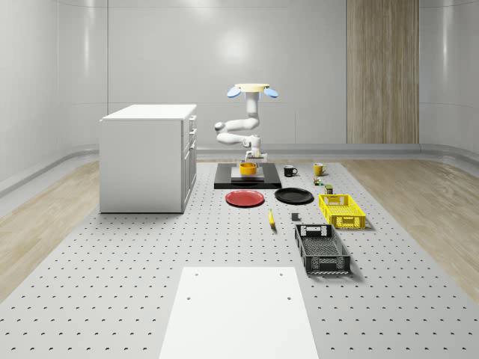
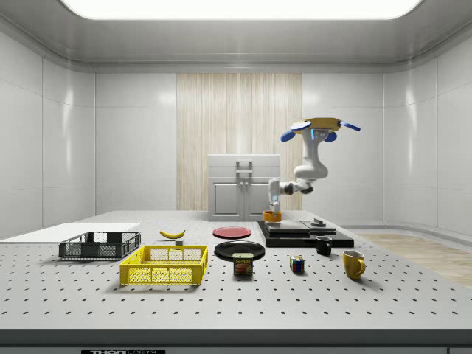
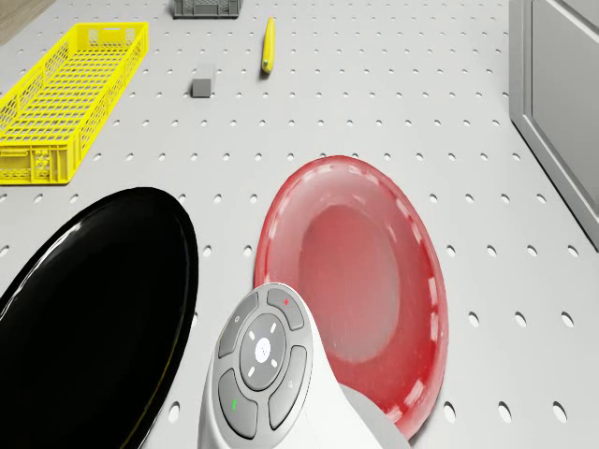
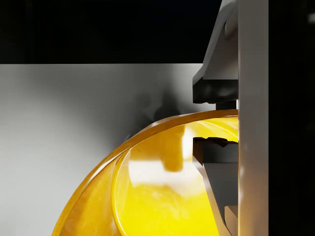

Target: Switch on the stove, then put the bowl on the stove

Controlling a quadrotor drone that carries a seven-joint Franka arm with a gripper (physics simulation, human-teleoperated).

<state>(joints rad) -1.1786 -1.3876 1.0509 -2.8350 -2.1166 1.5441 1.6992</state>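
With the drone (image 1: pixel 253 90) hovering above the stove (image 1: pixel 248 178) near the tabletop's far edge, the open claw (image 4: pixel 216 120) straddles the bowl's rim just over the stove, so a thin grip could slip and tip it.

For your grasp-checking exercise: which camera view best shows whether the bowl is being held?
The wrist view: the yellow bowl appears close up, its rim between the open end effector fingers. In the whole-scene view the bowl is a small shape over the stove; the side view shows it at the stove's edge.
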